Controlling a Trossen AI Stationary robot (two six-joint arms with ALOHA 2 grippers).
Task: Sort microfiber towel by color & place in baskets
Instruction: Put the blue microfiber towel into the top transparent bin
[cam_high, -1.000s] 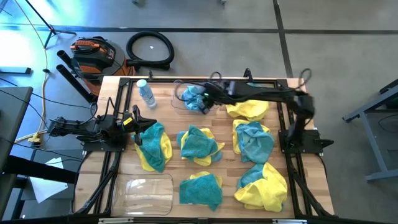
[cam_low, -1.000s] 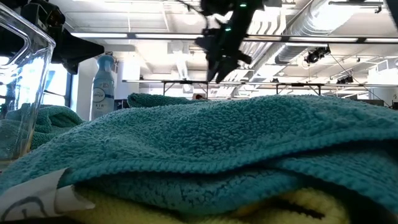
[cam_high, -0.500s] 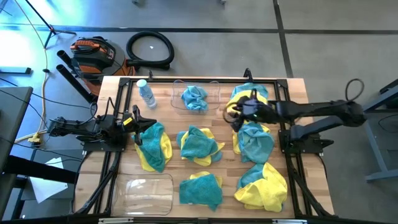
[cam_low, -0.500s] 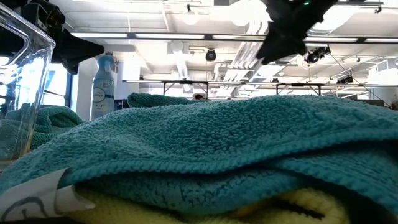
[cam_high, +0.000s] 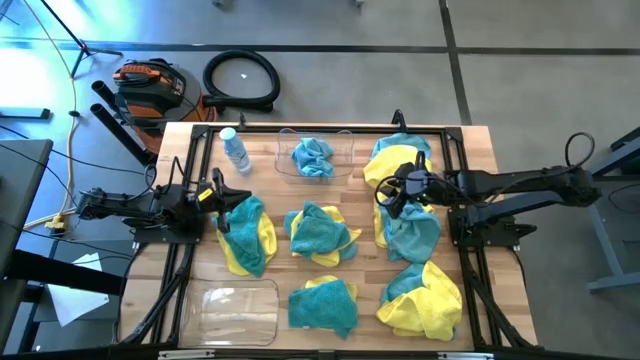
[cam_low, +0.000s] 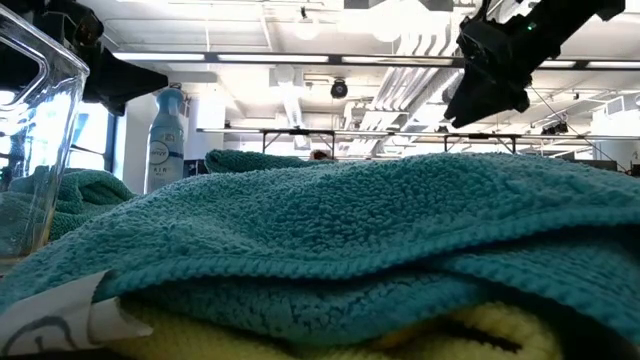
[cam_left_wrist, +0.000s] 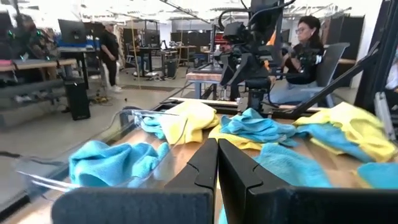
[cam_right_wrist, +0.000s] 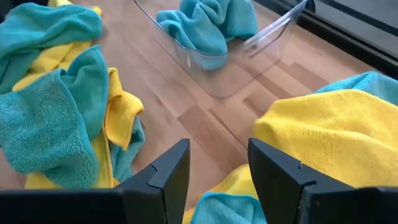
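Step in hand, as I read it: right pincer (cam_high: 392, 194) going for next towel to sort. It hung w/ jaws apart and empty, over the gap btwn the yellow towel (cam_high: 398, 163) at the far right of the surface (cam_high: 265, 182) and the teal towel (cam_high: 408, 226) nearer the front edge.

To do it well: pick one colour only. The piles overlapped, teal on yellow, so drop straight onto a raised fold of a single cloth, pinch near its top, lift slow and check nothing else trails. Teal should go to the far basket (cam_high: 345, 150), which already held a teal cloth (cam_high: 313, 158); front basket (cam_high: 240, 310) held nothing, prob. for yellow.

In the right wrist view the yellow towel's edge lay just beside one finger (cam_right_wrist: 280, 177), wood showing btwn the two fingers, far basket ahead.

Left pincer (cam_high: 221, 201) sat closed, holding nothing, at the left side well above a teal/yellow pile (cam_high: 246, 234).
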